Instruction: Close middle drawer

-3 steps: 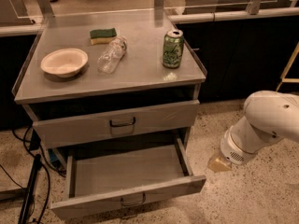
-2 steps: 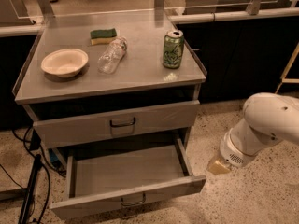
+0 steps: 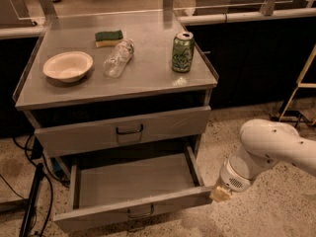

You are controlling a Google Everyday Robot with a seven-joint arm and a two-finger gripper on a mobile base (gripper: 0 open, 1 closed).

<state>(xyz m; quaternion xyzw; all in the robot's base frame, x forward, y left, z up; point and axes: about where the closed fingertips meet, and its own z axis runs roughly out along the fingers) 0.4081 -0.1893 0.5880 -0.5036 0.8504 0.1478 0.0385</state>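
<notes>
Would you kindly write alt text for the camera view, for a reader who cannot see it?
The middle drawer of a grey cabinet stands pulled out, with the gripper at its right front corner. On top sit a bowl, bottle, sponge and can.

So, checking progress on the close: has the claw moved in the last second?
Yes. The claw dropped lower and leftward, now at the front right corner of the open middle drawer, which has not shifted.
</notes>
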